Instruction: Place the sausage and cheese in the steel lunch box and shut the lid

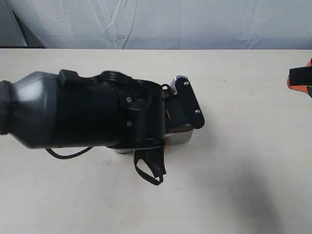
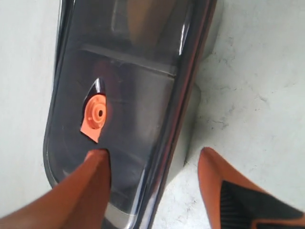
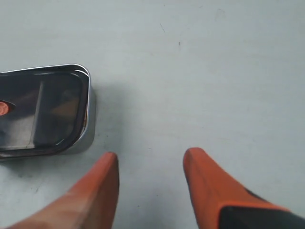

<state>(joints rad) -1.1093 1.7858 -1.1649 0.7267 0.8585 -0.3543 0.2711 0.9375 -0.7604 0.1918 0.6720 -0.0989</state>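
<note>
The dark translucent lid lies on the steel lunch box, its orange valve tab facing up. My left gripper is open just above the box's edge, one finger over the lid and the other over the table beside the box. In the exterior view my left arm covers almost all of the box; only a steel corner shows. The right gripper is open and empty over bare table, well away from the box. Sausage and cheese cannot be made out through the lid.
The pale tabletop spreads around the box. A white cloth backdrop hangs behind the far edge. My right gripper sits at the right border of the exterior view. A black cable loop dangles under the left wrist.
</note>
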